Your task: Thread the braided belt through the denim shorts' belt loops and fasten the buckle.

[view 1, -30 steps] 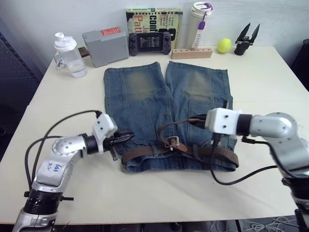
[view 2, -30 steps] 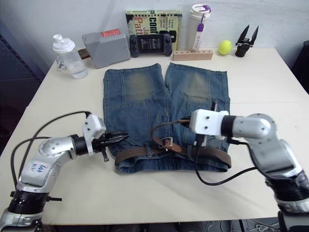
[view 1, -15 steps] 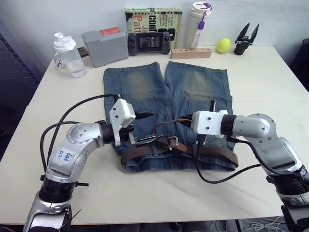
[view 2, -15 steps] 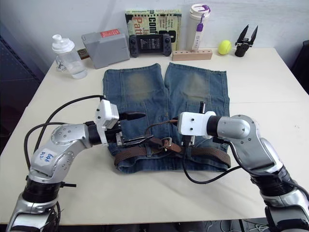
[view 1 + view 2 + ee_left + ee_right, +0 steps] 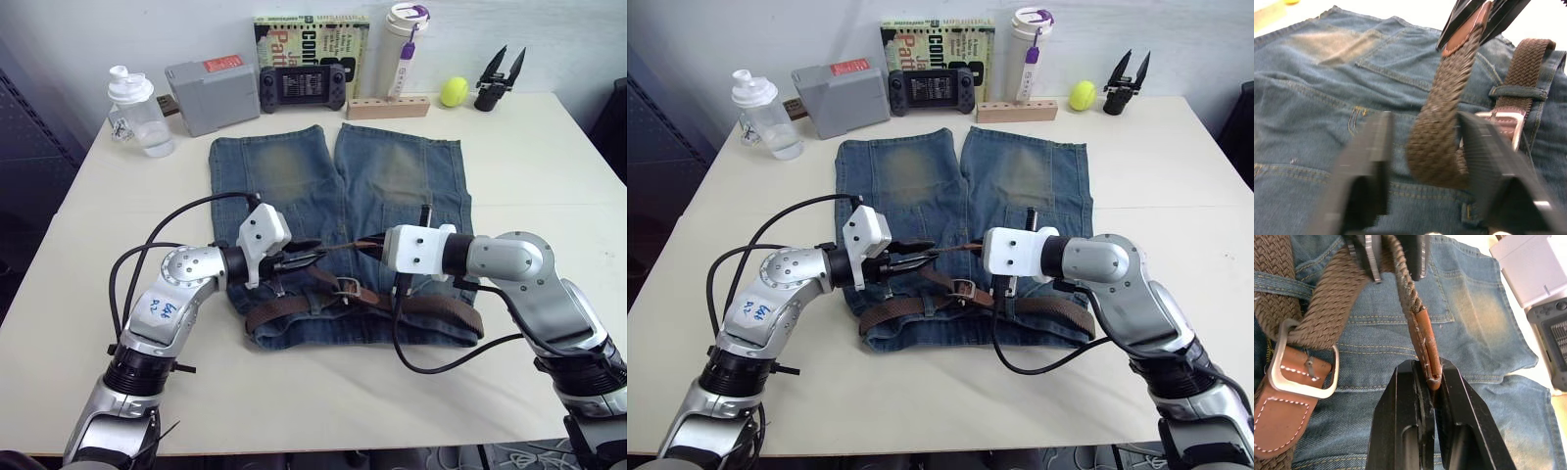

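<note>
Your right gripper [image 5: 1431, 382] pinches the belt [image 5: 1442, 122] tip; your left gripper [image 5: 1422, 147], open, straddles the strap at its 9 o'clock.

Along the top of your left eye view, a clear shaker bottle [image 5: 139, 115] with a white cap stands at upper left. Beside it sits a grey box [image 5: 212, 95] with a red label, then a black handheld game console [image 5: 303, 86] leaning against a book [image 5: 312, 37]. A wooden block [image 5: 388, 106] fronts a white tumbler [image 5: 406, 47]; a yellow ball [image 5: 454, 92] and black gripper fingers [image 5: 498, 80] lie at upper right on the cream table [image 5: 549, 166].
</note>
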Robot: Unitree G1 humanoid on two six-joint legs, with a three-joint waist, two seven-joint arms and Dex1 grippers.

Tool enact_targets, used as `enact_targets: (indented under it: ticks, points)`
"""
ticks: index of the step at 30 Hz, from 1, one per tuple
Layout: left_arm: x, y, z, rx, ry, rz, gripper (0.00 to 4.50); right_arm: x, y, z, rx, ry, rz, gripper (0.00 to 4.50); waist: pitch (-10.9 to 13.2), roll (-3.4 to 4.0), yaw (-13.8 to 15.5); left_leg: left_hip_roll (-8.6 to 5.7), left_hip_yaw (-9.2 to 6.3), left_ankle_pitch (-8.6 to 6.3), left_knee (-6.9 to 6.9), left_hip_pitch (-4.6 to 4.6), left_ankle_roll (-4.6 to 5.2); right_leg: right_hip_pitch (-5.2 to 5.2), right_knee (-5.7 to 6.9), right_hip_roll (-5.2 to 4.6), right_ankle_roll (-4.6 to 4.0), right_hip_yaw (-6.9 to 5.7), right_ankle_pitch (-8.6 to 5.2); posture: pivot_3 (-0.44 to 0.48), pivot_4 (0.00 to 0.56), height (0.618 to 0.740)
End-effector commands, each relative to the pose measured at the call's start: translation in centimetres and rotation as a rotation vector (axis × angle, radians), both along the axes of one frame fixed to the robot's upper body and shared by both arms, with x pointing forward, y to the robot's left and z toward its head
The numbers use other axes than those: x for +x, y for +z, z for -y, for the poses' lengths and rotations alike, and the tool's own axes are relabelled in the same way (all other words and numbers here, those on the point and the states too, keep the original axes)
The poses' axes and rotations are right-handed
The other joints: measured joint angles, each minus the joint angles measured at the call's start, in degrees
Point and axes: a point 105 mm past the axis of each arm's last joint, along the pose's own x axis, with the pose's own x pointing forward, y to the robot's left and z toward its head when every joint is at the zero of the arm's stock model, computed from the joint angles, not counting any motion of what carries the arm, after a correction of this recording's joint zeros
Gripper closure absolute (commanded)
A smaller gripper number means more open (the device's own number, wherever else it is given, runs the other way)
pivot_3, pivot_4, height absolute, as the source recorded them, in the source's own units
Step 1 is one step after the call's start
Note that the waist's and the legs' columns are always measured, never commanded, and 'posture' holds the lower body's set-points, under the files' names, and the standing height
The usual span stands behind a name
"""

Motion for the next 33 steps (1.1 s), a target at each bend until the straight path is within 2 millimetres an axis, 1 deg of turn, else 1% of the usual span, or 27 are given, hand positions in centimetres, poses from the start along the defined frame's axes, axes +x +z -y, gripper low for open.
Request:
enact_targets:
  ticks: [1,5,7,8,9,10,11,14,16,17,19,20,22,23,24,26,27,29,33]
  points:
    - [-0.3,0.9,0.1,-0.021,-0.011,0.049,4.45,-0.7,1.5,-0.6,0.029,0.036,0.046,4.5,0.0,0.0,0.01,0.0,0.0,0.0,0.0,0.0,0.0,0.0,0.0,0.0,0.0,0.0,0.0,0.0,0.15,0.726]
    - [-0.6,0.9,0.2,-0.029,-0.021,0.051,4.45,-0.6,1.4,-0.4,0.045,0.018,0.023,4.5,0.0,0.0,0.02,0.0,0.0,0.0,0.0,0.0,0.0,0.0,0.0,0.0,0.0,0.0,0.0,0.0,0.15,0.726]
    - [-0.7,0.9,0.3,-0.028,-0.022,0.051,4.5,-0.4,1.8,-0.4,0.087,0.001,0.022,3.61,0.0,0.0,0.02,0.0,0.0,0.0,0.01,0.0,0.0,0.0,0.01,0.0,0.0,0.0,0.0,0.0,0.15,0.726]
    - [-0.6,0.9,0.3,-0.029,-0.018,0.051,4.5,-0.4,1.9,-0.3,0.109,-0.004,0.004,3.31,0.0,0.0,0.03,0.0,0.0,0.0,0.01,0.0,0.0,0.0,0.01,0.0,0.0,0.0,0.0,0.0,0.15,0.726]
    - [-0.5,0.8,0.3,-0.03,-0.011,0.051,4.5,-0.4,2.0,-0.3,0.133,-0.012,-0.012,2.57,0.0,0.0,0.05,0.0,0.0,0.0,0.01,0.0,0.0,0.0,0.01,0.0,0.0,0.0,0.0,0.0,0.15,0.726]
    - [-0.5,0.9,0.3,-0.035,-0.006,0.051,4.5,-0.3,2.3,0.0,0.167,-0.034,-0.026,2.39,0.0,0.0,0.07,0.0,-0.01,0.0,0.01,0.0,0.0,0.0,0.01,-0.01,0.0,0.0,0.0,0.0,0.15,0.726]
    - [-0.5,0.9,0.3,-0.044,0.0,0.049,4.5,-0.2,2.4,0.3,0.19,-0.058,-0.035,1.89,0.0,0.0,0.1,0.0,-0.01,0.0,0.01,0.0,0.0,0.0,0.01,-0.01,0.0,0.0,0.0,0.0,0.15,0.726]
    - [-0.3,1.2,0.3,-0.082,0.02,0.05,4.5,0.2,2.7,1.5,0.279,-0.134,-0.115,0.63,0.0,0.0,0.14,-0.01,-0.02,0.0,0.02,-0.01,0.0,0.01,0.02,-0.02,0.0,0.0,0.0,0.0,0.15,0.726]
    - [-0.3,1.4,0.3,-0.106,0.031,0.056,4.5,0.1,2.7,1.9,0.318,-0.161,-0.159,0.63,0.0,0.0,0.11,-0.01,-0.02,0.0,0.02,0.0,0.0,0.01,0.02,-0.02,0.0,0.0,0.0,0.0,0.15,0.726]
    - [-0.3,1.8,0.3,-0.131,0.032,0.062,4.5,0.0,2.6,1.9,0.343,-0.161,-0.178,0.79,0.0,0.0,0.03,-0.01,-0.02,0.0,0.02,-0.01,0.0,0.0,0.02,-0.02,0.0,0.0,0.0,0.0,0.15,0.726]
    - [-0.5,2.6,0.4,-0.191,0.026,0.076,4.5,-0.3,2.3,1.3,0.389,-0.145,-0.23,1.47,0.0,0.0,0.01,0.0,-0.01,0.0,0.01,0.0,0.0,0.0,0.03,-0.01,0.0,0.0,0.0,0.0,0.15,0.726]
    - [-0.6,2.9,0.5,-0.214,0.023,0.082,4.5,-0.5,2.1,1.1,0.405,-0.136,-0.253,1.99,0.0,0.0,0.01,0.0,-0.01,0.0,0.0,0.0,0.0,0.0,0.03,0.0,0.0,0.0,0.0,0.0,0.15,0.726]
    - [-0.8,3.2,0.5,-0.235,0.019,0.088,4.5,-0.8,1.6,0.6,0.434,-0.134,-0.299,2.86,0.0,0.0,0.0,0.02,-0.02,0.0,0.0,0.0,0.0,0.0,0.04,0.0,0.0,0.0,0.0,0.0,0.15,0.726]
    - [-0.9,3.2,0.5,-0.238,0.018,0.088,4.5,-0.9,1.4,0.4,0.442,-0.136,-0.316,3.07,0.0,0.0,-0.02,0.01,-0.02,0.0,0.0,0.0,0.0,-0.01,0.03,0.0,0.0,0.01,0.0,0.0,0.15,0.726]
    - [-1.0,3.1,0.5,-0.237,0.014,0.086,4.5,-1.3,0.7,-0.3,0.447,-0.124,-0.362,3.59,0.0,0.0,-0.02,0.01,-0.02,0.0,0.0,0.0,0.0,-0.01,0.03,-0.01,0.0,0.01,0.0,0.0,0.15,0.726]
    - [-1.2,3.0,0.5,-0.235,0.009,0.087,4.5,-2.0,-0.5,-1.4,0.446,-0.106,-0.431,4.44,0.0,0.0,0.06,0.0,-0.03,0.0,0.01,0.01,0.0,0.0,0.04,-0.02,0.0,0.01,0.0,0.0,0.15,0.726]
    - [-1.2,3.0,0.5,-0.235,0.009,0.087,4.5,-2.2,-0.9,-1.7,0.446,-0.103,-0.455,4.49,0.0,0.0,0.03,0.0,-0.03,0.0,0.02,0.0,0.0,0.0,0.04,-0.02,0.0,0.01,0.0,0.0,0.15,0.726]
    - [-1.4,3.1,0.6,-0.237,0.001,0.088,4.5,-2.7,-2.9,-2.1,0.372,-0.125,-0.503,4.49,0.0,0.0,0.05,0.0,-0.02,0.0,0.01,0.0,0.0,-0.01,0.04,-0.02,0.0,0.01,0.0,0.0,0.15,0.726]
    - [-1.6,3.1,0.7,-0.237,-0.004,0.09,4.5,-3.1,-5.1,-2.6,0.302,-0.15,-0.538,4.49,0.0,0.0,0.06,-0.03,-0.03,0.0,0.02,0.0,0.0,0.0,0.04,-0.03,0.0,0.01,0.0,0.0,0.15,0.726]
